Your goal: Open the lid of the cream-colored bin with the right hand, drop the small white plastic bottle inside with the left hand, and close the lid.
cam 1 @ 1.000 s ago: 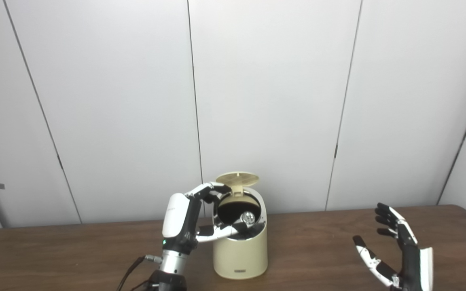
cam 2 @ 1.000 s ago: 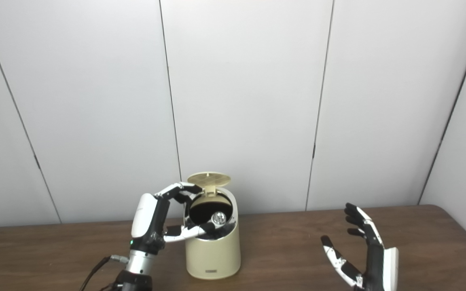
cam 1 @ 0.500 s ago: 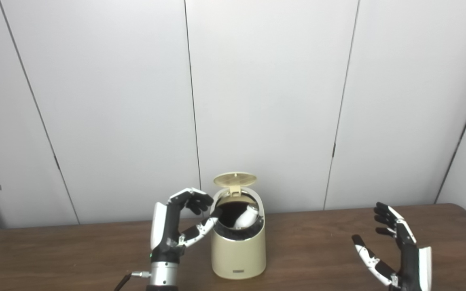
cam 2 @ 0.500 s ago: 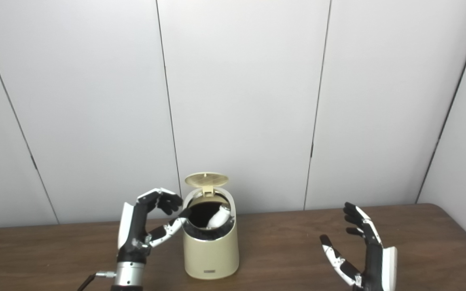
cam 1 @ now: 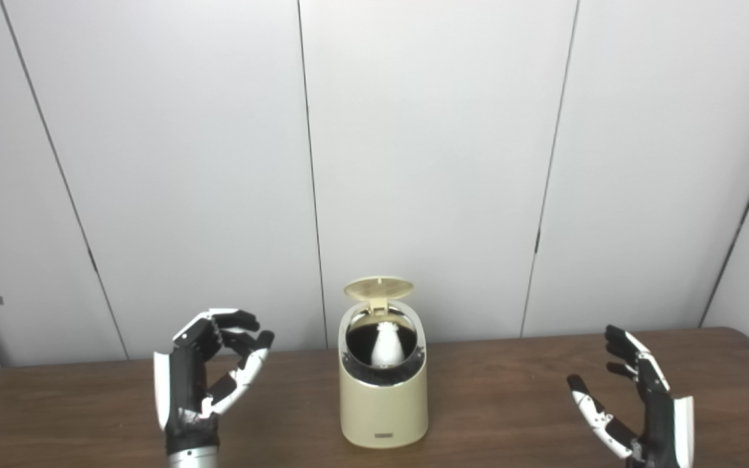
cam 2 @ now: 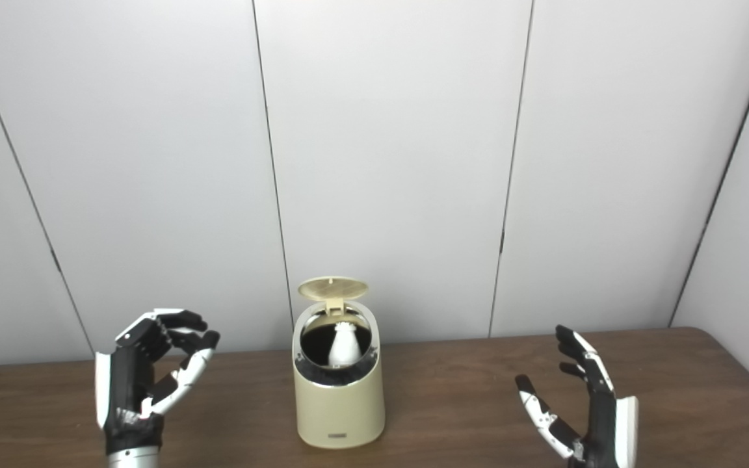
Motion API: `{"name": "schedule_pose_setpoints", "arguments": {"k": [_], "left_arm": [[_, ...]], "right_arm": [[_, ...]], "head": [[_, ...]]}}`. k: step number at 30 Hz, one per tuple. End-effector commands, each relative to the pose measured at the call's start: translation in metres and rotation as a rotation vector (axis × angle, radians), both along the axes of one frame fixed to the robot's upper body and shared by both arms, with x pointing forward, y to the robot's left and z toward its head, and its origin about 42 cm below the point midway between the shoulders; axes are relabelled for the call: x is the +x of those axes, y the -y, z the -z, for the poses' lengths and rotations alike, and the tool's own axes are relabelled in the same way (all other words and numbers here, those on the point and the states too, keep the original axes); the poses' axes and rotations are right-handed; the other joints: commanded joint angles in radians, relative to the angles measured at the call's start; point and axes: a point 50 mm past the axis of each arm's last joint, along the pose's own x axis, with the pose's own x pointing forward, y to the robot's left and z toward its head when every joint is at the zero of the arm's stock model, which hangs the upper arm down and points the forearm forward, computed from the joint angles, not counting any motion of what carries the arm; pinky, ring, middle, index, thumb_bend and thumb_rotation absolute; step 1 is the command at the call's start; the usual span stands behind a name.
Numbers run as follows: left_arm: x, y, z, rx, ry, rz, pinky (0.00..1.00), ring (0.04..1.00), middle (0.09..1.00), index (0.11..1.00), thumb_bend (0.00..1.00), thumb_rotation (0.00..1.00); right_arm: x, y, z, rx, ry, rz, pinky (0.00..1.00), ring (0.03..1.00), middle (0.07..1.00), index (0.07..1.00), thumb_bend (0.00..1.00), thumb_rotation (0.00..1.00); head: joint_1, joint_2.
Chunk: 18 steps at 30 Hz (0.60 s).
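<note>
Bottle (cam 1: 384,348) stands inside the cream bin (cam 1: 384,403), lid (cam 1: 378,287) raised; left robot hand (cam 1: 202,377) and right robot hand (cam 1: 638,406) both released, empty.

bottle (cam 1: 384,348) base hidden in bin (cam 1: 383,409)

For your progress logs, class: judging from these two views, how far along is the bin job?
Done: the lid stands open, and the bottle sits inside the bin. In hand: nothing; the left hand is open and empty, clear of the bin, and the right hand is open off to the right above the table. Left: closing the lid.
</note>
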Motion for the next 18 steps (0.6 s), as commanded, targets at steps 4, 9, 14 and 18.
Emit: {"name": "schedule_pose_setpoints", "arguments": {"k": [4,9,14,18], "left_arm": [[-0.005,-0.015,0.003,-0.004,-0.007,0.066,0.56,0.653,0.676,0.602,0.39,0.26],[-0.007,-0.017,0.009,-0.001,-0.027,0.075,0.59,0.690,0.711,0.708,0.29,0.67],[-0.007,-0.016,0.011,-0.006,-0.034,0.072,0.59,0.690,0.704,0.696,0.29,0.61],[-0.007,-0.013,0.012,0.004,-0.038,0.062,0.59,0.688,0.699,0.690,0.28,0.60]], "right_arm": [[-0.002,-0.013,0.001,-0.085,0.022,-0.076,0.68,0.771,0.785,0.767,0.25,0.23],[0.013,-0.011,-0.024,-0.284,0.096,-0.120,0.67,0.771,0.790,0.759,0.34,0.65],[0.031,-0.019,-0.063,-0.423,0.174,-0.167,0.67,0.778,0.808,0.763,0.48,0.83],[0.039,-0.038,-0.114,-0.579,0.177,-0.207,0.72,0.812,0.816,0.795,0.60,0.97]], "head": [[0.002,0.001],[-0.003,0.008],[-0.002,0.010],[0.004,0.010]]}}
